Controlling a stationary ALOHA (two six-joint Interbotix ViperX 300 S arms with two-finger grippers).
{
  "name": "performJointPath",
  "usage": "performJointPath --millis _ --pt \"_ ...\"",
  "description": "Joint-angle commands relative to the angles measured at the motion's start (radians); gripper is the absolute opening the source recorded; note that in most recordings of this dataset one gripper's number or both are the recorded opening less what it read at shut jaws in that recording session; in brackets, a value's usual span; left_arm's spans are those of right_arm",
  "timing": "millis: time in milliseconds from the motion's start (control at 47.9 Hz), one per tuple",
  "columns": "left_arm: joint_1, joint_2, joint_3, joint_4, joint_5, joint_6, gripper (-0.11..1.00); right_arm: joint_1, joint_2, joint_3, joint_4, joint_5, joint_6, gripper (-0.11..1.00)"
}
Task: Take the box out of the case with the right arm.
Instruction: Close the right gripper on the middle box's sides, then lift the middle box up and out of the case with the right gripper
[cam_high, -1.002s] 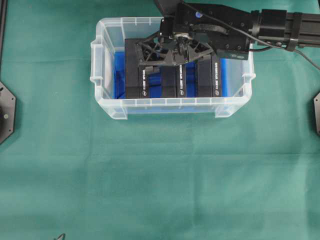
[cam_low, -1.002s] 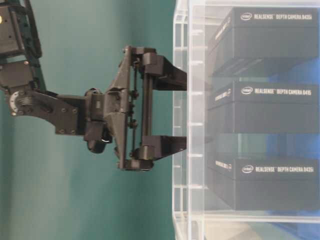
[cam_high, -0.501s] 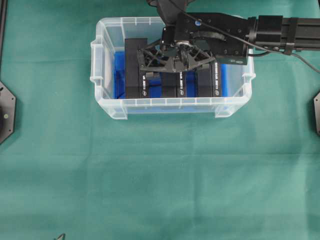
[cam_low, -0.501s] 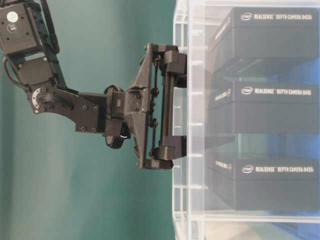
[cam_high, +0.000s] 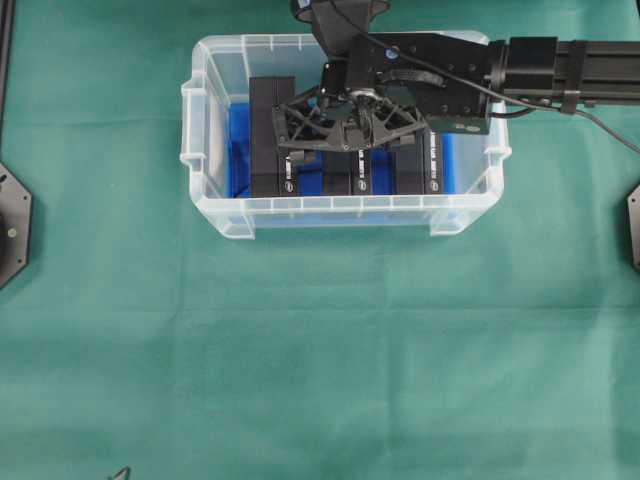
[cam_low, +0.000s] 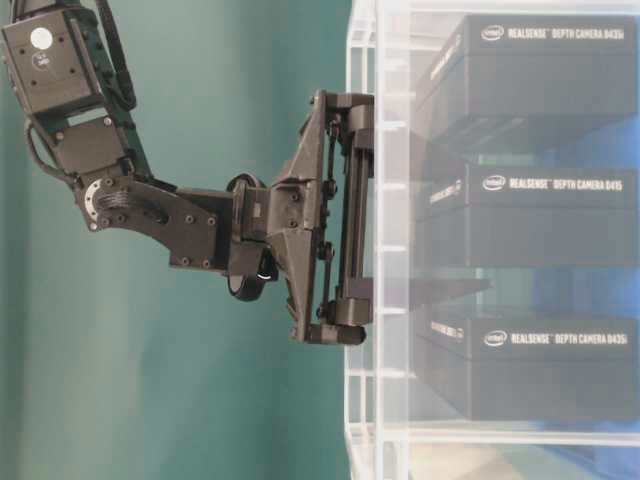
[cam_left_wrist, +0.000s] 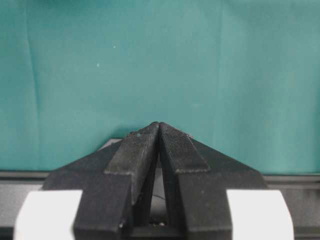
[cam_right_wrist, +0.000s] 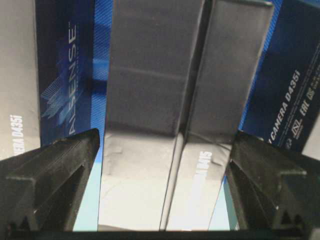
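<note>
The right gripper (cam_low: 395, 215) has gone down into the case (cam_high: 215, 215), its fingers seemingly either side of the middle box (cam_right_wrist: 165, 125).

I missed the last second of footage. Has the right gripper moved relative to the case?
Yes. The right gripper has advanced past the case rim; its open fingers now straddle the middle box.

Right arm (cam_high: 560, 68) extended, fingers (cam_right_wrist: 60, 170) spread, left fingers (cam_left_wrist: 142, 150) closed
</note>
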Motion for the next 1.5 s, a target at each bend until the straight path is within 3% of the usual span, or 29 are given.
performJointPath --millis 0,209,334,480,1002,1483 --pt "-0.002 0.003 -0.025 0.003 -0.003 -0.002 0.02 0.003 -0.02 -0.009 0.005 -0.005 0.002 0.93" --pt "-0.003 0.003 -0.025 0.003 -0.003 -0.002 0.02 0.003 -0.02 -0.011 0.009 -0.003 0.003 0.93" --pt "-0.003 0.003 -0.025 0.003 -0.002 -0.002 0.02 0.003 -0.02 -0.011 0.008 0.011 0.04 0.9" --pt "-0.003 0.003 -0.025 0.003 -0.002 0.0 0.02 0.003 -0.02 -0.011 0.005 0.034 0.069 0.65" --pt "-0.003 0.002 -0.025 0.002 -0.003 0.0 0.02 0.005 -0.031 -0.035 0.006 0.052 0.069 0.65" --pt "-0.003 0.002 -0.026 0.003 -0.002 0.0 0.02 0.005 -0.083 -0.233 -0.032 0.249 0.074 0.65"
